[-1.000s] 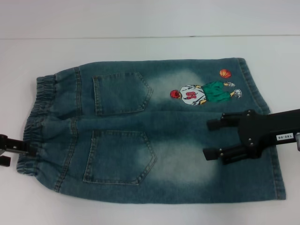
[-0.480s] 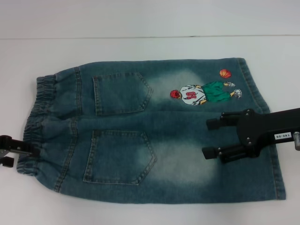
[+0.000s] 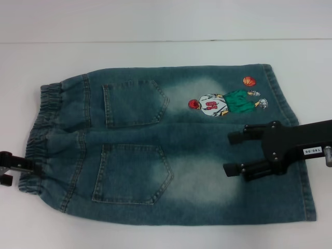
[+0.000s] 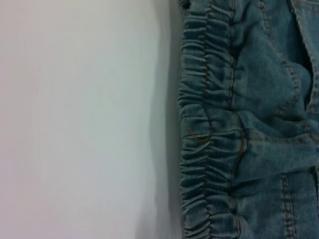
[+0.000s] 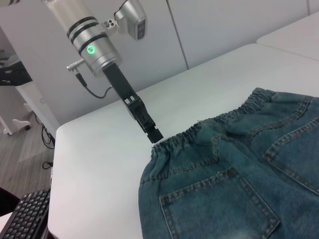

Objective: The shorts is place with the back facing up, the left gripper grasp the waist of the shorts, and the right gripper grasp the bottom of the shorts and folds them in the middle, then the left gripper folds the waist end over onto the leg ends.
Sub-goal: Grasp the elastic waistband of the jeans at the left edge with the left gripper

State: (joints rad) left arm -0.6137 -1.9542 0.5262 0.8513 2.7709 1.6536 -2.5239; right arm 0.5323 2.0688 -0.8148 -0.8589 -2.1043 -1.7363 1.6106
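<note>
White table (image 3: 155, 31) is carrying the shorts (image 3: 166, 145) flat; left gripper (image 3: 14, 167), fingers unclear, is reaching the waist at lower left, while right gripper (image 3: 234, 153) is hovering wide-open mid-right, needing the hem.

The shorts (image 3: 171, 145) are spread flat across mid-frame, the open-fingered right gripper (image 3: 231, 154) held above them at right, the left gripper (image 3: 6, 168) at the left edge.
</note>
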